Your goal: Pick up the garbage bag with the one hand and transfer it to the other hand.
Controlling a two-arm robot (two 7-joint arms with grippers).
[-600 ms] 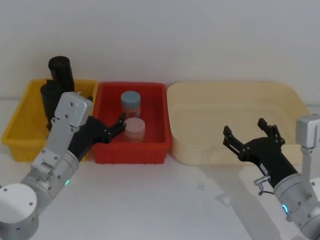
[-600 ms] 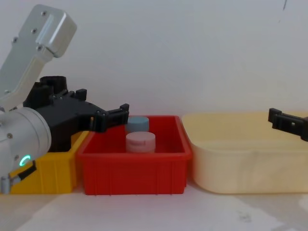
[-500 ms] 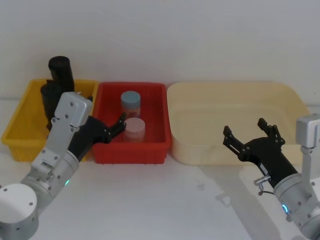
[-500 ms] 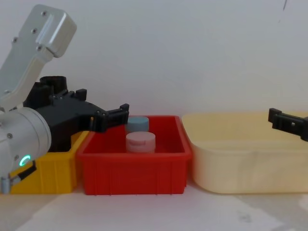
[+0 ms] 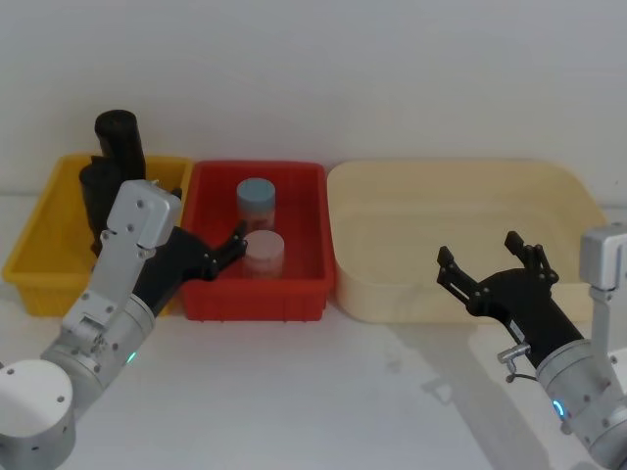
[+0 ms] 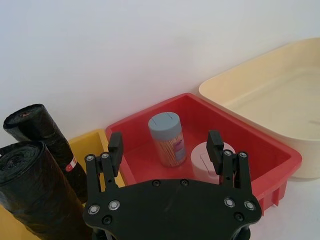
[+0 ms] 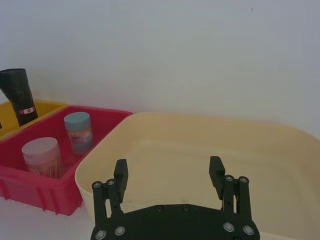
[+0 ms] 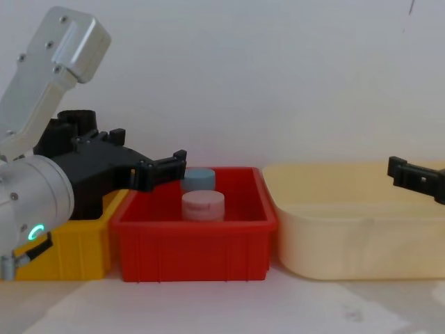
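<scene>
**Straddle squarely before closing**

The garbage bag (image 6: 30, 192) stands in the yellow bin (image 5: 29, 257), far left, beside a labelled roll (image 6: 37, 127). The left gripper (image 6: 165, 144), spread wide, hangs just right of it and should straddle the bag's upper part squarely. The right gripper (image 7: 168, 167) hovers wide open over the cream tub (image 5: 451, 196).

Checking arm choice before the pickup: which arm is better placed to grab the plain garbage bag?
Left. The left gripper hangs open by the yellow bin that holds the garbage bag. The right gripper is open at the cream bin, far across the table.
</scene>
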